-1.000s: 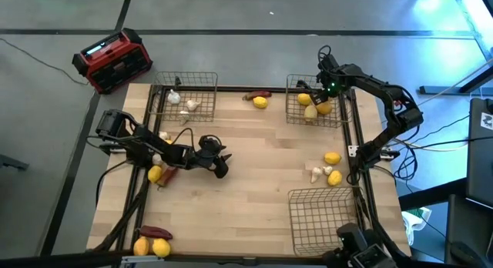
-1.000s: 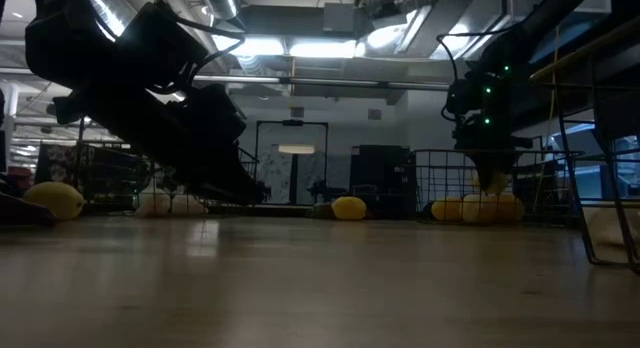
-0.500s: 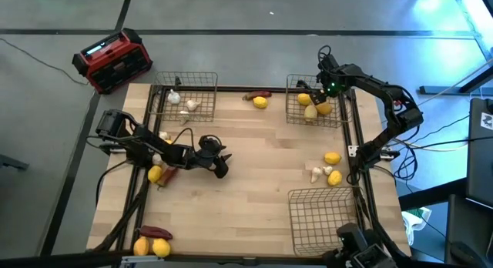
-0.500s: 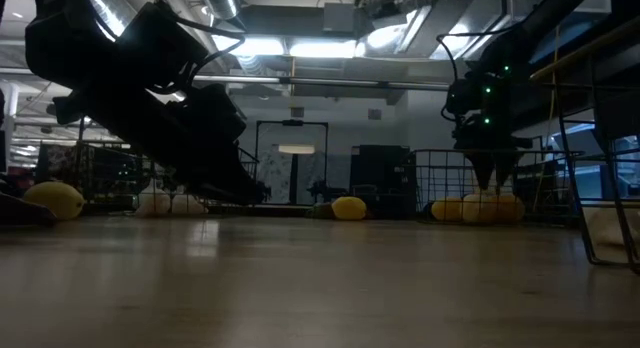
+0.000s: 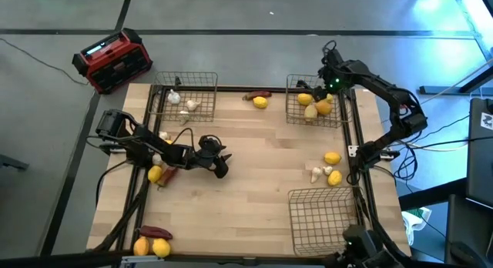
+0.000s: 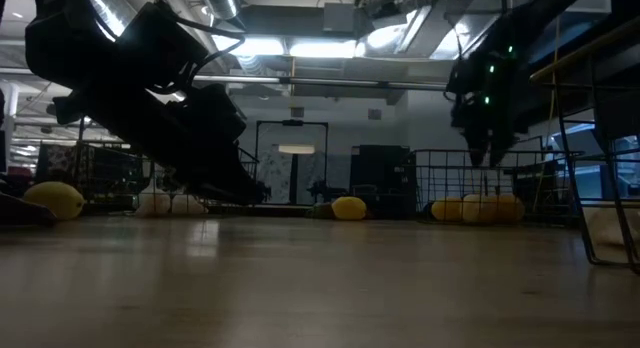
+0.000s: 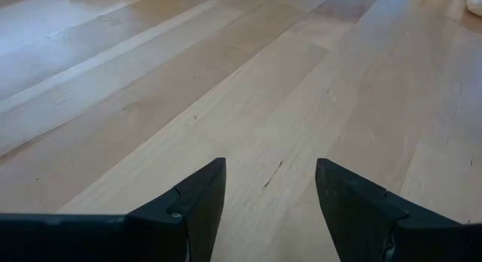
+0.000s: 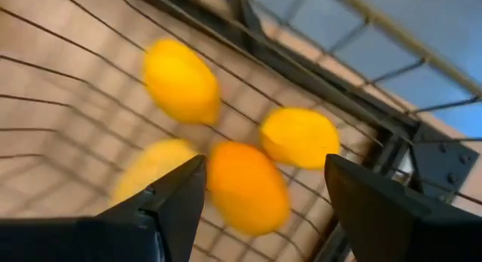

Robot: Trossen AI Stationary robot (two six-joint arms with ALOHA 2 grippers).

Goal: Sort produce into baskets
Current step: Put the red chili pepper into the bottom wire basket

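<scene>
- Four round yellow and orange fruits lie together in the far right basket, on its wire mesh floor; in the low view they show as a pale clump behind the wire.
- The right gripper hangs just above that basket, clear of the fruit, its fingers spread wide and holding nothing.
- The far left basket holds a few whitish knobbly bulbs.
- The near right basket shows only bare mesh.
- Between the two far baskets, on the bench, a yellow fruit lies just beside a long dark red pepper.
- By the right edge, between the two right-hand baskets, two yellow fruits and two whitish bulbs lie close together.
- On the left side a yellow fruit touches a red pepper, and at the near left corner two more yellow fruits lie beside another red pepper.
- The left gripper is low over bare wood in the left middle of the bench, fingers parted with nothing between them.
- A red and black box stands on the floor beyond the far left corner of the bench.
</scene>
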